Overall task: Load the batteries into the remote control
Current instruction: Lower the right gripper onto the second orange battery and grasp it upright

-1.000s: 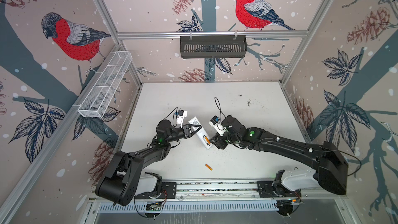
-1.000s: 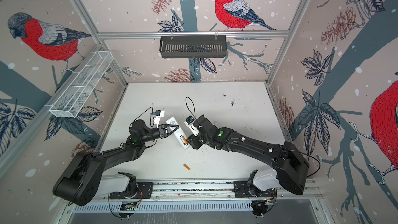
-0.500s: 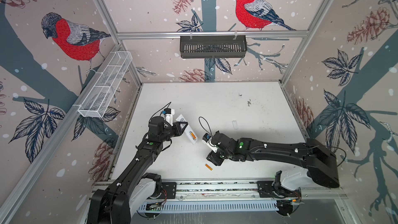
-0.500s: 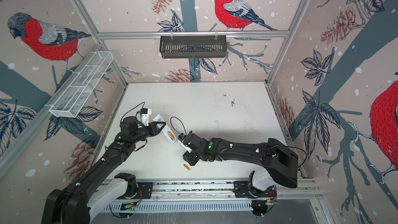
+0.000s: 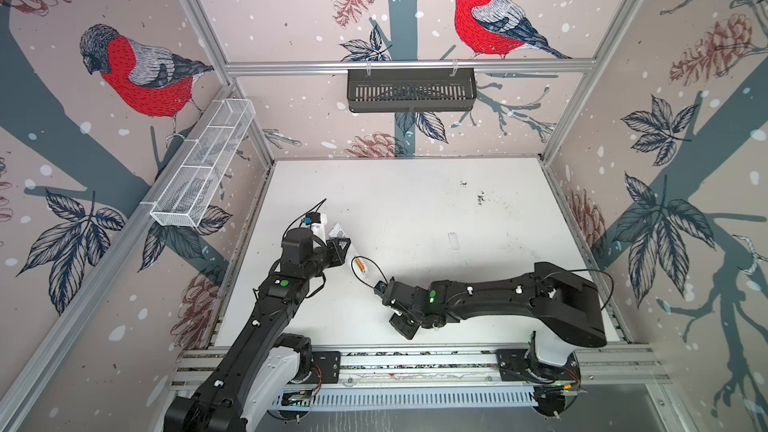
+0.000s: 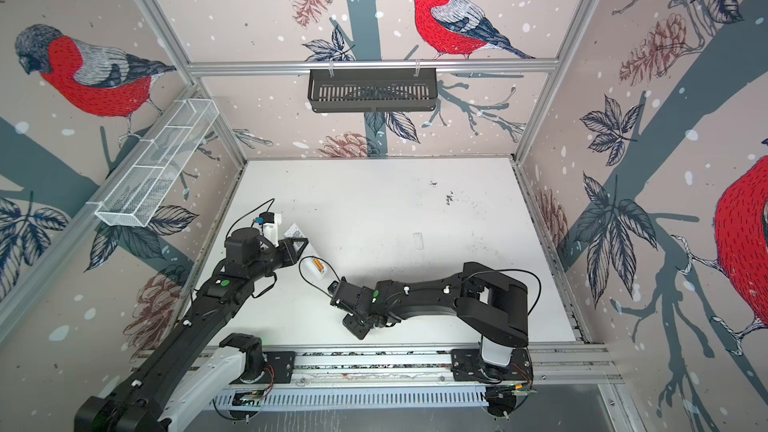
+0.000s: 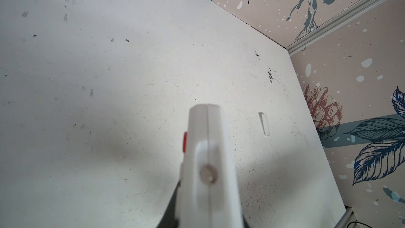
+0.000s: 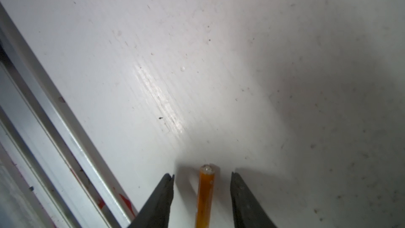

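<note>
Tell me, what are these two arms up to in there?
They are loading batteries into a remote. The left gripper is clamped on the white remote control, apparently holding it above the table. One orange battery already sits in its open back. The right gripper is low near the table's front edge, jaws open on either side of the second battery, which lies on the table, not yet gripped.

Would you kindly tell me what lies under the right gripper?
One orange battery lies on the table between the right gripper's open jaws; in both top views the gripper covers it.
</note>
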Available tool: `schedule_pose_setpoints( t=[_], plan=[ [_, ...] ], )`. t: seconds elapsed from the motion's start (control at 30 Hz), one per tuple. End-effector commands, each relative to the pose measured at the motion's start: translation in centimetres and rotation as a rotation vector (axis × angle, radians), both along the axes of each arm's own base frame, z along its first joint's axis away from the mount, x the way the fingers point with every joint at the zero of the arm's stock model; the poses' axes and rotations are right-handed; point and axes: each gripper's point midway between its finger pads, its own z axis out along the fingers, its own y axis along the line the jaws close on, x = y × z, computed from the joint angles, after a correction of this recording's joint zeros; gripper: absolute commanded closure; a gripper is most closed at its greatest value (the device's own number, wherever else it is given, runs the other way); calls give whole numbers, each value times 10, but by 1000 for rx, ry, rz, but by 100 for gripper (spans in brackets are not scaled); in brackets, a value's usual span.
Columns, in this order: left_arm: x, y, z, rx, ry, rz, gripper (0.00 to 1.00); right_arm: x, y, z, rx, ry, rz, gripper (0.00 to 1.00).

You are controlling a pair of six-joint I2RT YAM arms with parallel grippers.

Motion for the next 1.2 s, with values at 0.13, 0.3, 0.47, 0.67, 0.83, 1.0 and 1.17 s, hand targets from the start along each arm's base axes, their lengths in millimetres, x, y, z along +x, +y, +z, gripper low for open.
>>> schedule_pose_setpoints(
  t=[0.13,0.3,0.47,0.67,0.83,1.0,1.17],
  plan=[
    [2,2,4,8,-23,8,100,3,-6,-5,-67,-27,-23,64],
    [1,2,4,7,-23,9,100,5,-9,-8,-112,-37,-29,70],
    [1,1,4,-7,-27,4,100,7,-9,-11,-132,-43,-25,77],
    [0,-3,5,-21,-26,-13,100,10,-1,1,-85,-54,-22,81],
    [-1,-8,5,-41,-22,-41,100,12,5,15,-19,-56,-21,83],
    [-3,-16,9,-79,-30,-84,100,20,9,34,67,-50,-33,83],
    [-10,-32,11,-154,-27,-170,100,36,14,62,183,-64,-51,83]
  ],
)
